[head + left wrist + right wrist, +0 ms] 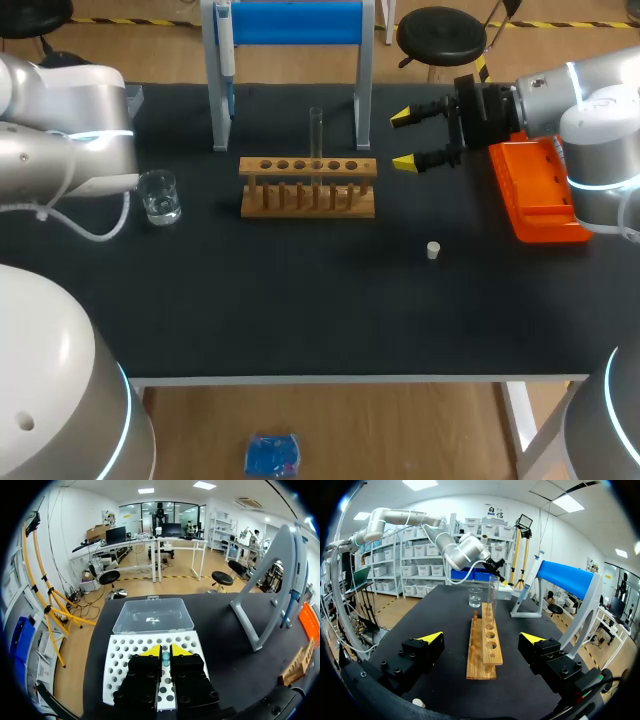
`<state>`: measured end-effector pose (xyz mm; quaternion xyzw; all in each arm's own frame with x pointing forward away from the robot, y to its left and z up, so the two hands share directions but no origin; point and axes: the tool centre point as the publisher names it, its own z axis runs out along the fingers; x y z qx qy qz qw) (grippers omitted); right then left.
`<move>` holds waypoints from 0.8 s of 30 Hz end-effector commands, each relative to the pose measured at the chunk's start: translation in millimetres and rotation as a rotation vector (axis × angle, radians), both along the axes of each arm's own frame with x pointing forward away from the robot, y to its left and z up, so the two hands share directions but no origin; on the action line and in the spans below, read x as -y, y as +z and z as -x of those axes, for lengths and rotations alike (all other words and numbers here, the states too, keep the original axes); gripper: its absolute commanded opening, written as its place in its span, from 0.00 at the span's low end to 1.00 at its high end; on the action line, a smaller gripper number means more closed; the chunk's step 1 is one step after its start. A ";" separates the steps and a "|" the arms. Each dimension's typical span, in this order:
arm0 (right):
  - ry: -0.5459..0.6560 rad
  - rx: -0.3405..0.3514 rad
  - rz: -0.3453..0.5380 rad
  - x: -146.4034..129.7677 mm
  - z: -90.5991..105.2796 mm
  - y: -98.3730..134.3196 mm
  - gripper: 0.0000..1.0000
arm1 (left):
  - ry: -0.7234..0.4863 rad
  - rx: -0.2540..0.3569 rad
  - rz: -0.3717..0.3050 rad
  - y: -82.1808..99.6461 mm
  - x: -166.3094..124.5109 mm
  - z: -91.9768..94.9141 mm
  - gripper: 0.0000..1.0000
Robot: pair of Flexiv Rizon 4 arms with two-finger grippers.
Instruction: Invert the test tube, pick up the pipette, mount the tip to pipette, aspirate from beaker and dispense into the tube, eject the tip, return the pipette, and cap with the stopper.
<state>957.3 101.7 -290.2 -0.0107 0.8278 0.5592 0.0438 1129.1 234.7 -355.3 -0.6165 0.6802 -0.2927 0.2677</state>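
Note:
A clear test tube (316, 135) stands upright in the wooden rack (308, 187). The pipette (227, 45) hangs on the blue-topped stand (295, 22). A glass beaker (160, 197) sits to the rack's left, and the small white stopper (433, 250) lies in front of it to the right. My right gripper (403, 140) is open, level with the rack's right end, and holds nothing. In its wrist view the right gripper (482, 638) faces along the rack (482, 662) towards the tube (493, 592). My left gripper (166, 651) is over a white tip rack (125, 665), shut on a small blue tip (165, 656).
An orange tip box (540, 190) lies at the right, under my right arm. The white tip rack's clear lid is hinged open just beyond it. My left arm (70, 140) covers the table's back left corner.

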 end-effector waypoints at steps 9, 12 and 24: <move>0.003 -0.001 0.000 0.7 -0.7 -0.2 1.00 | 0.000 0.013 -0.014 10.8 1.7 5.0 0.00; 0.003 -0.001 0.000 0.7 -0.7 -0.2 1.00 | -0.001 0.018 -0.020 12.7 2.5 5.2 0.00; 0.003 -0.001 0.000 0.7 -0.7 -0.2 1.00 | -0.001 0.034 -0.038 26.0 4.2 5.6 0.00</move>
